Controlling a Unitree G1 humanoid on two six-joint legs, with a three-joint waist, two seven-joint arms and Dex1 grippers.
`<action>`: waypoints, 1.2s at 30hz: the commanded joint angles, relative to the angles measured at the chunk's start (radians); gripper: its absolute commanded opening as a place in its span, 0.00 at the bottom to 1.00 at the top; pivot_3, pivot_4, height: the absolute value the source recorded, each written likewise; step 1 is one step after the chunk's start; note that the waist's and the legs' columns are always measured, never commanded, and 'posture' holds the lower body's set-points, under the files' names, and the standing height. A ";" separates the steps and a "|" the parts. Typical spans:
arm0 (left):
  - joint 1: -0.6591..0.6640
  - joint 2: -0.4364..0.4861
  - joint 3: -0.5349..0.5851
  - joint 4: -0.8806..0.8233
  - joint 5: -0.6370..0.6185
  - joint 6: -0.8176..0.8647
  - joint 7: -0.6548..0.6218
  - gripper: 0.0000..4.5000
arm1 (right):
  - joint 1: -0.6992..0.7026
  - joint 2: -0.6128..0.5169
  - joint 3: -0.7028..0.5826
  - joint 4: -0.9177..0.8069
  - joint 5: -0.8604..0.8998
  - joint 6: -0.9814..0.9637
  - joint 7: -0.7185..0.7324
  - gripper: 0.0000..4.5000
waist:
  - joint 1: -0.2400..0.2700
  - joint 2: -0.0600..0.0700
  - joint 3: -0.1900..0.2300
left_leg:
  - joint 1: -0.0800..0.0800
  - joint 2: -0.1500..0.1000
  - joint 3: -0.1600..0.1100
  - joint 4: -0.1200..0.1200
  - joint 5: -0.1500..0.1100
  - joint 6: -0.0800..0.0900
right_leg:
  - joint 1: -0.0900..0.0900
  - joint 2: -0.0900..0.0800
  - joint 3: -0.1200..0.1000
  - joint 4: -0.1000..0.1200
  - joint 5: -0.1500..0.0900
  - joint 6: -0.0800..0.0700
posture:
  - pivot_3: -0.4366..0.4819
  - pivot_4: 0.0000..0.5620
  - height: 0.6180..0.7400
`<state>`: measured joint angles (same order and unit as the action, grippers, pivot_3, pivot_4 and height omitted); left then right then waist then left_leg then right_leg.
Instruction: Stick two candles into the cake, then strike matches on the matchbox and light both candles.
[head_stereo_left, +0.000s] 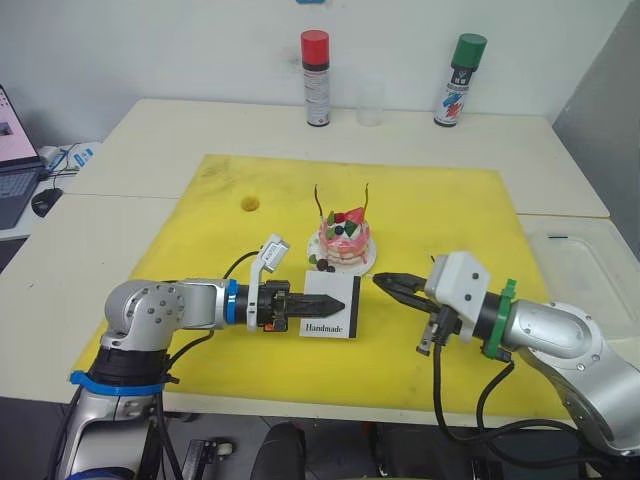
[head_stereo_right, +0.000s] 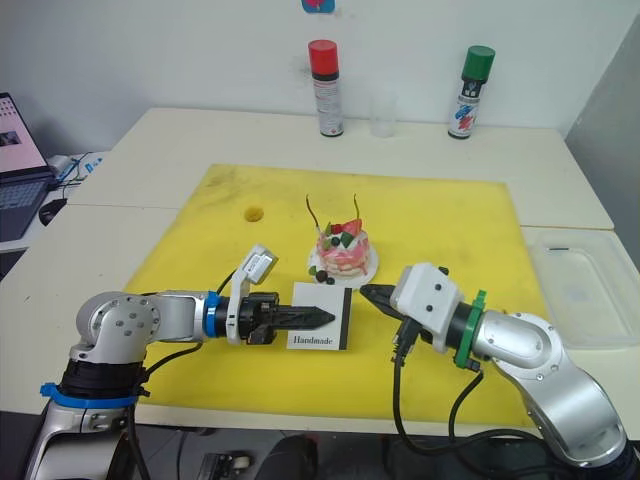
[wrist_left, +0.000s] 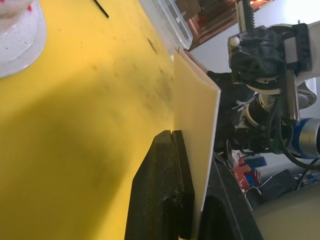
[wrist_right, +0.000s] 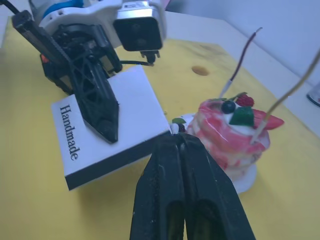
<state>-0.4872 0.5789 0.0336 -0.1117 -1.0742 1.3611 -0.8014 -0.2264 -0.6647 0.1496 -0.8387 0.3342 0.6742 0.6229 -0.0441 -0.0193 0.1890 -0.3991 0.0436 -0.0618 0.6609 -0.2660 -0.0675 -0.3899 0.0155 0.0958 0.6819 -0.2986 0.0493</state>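
At frame centre, the left tool (head_stereo_left: 300, 300) clamps the matchbox (head_stereo_left: 332, 306) flat; candles (head_stereo_left: 319, 204) stand in the cake (head_stereo_left: 344, 238). The right tool (head_stereo_left: 392, 285) is closed, presumably on a match; stroke firmly along the dark edge, box steady.

A lab-like workroom: pale tables (head_stereo_left: 150, 130), laptop (head_stereo_left: 15, 160) (at the edge), spray cans (head_stereo_left: 316, 78).

Bare yellow mat (head_stereo_left: 440, 215) right of the cake (head_stereo_left: 343, 237) lies open (two spray cans (head_stereo_left: 316, 78) stand far back).
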 joint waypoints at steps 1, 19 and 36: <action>-0.014 -0.002 0.001 -0.011 0.002 -0.020 -0.026 0.00 | -0.017 -0.021 0.014 -0.016 -0.001 0.023 0.009 0.00 | 0.003 0.000 0.000 | 0.000 0.000 0.000 0.000 0.000 0.000 | 0.000 0.000 0.000 0.000 0.000 0.000 | 0.48 0.27 0.87; -0.004 0.002 0.010 -0.061 0.008 -0.019 -0.020 0.00 | -0.032 -0.008 0.081 -0.009 -0.024 0.067 -0.016 0.00 | 0.006 0.000 0.000 | 0.000 0.000 0.000 0.000 0.000 0.000 | 0.000 0.000 0.000 0.000 0.000 0.000 | 0.48 0.27 0.87; 0.047 0.027 -0.014 -0.066 0.054 -0.080 -0.084 0.00 | -0.035 0.000 0.128 0.013 -0.045 0.063 -0.005 0.00 | 0.008 0.000 0.000 | 0.000 0.000 0.000 0.000 0.000 0.000 | 0.000 0.000 0.000 0.000 0.000 0.000 | 0.48 0.27 0.87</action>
<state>-0.4372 0.5958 0.0245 -0.1486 -1.0203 1.2996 -0.8654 -0.2507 -0.6678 0.2735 -0.8090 0.2947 0.7508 0.6109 -0.0357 -0.0192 0.1890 -0.3992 0.0436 -0.0619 0.6612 -0.2660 -0.0675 -0.3900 0.0153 0.0955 0.6820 -0.2989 0.0498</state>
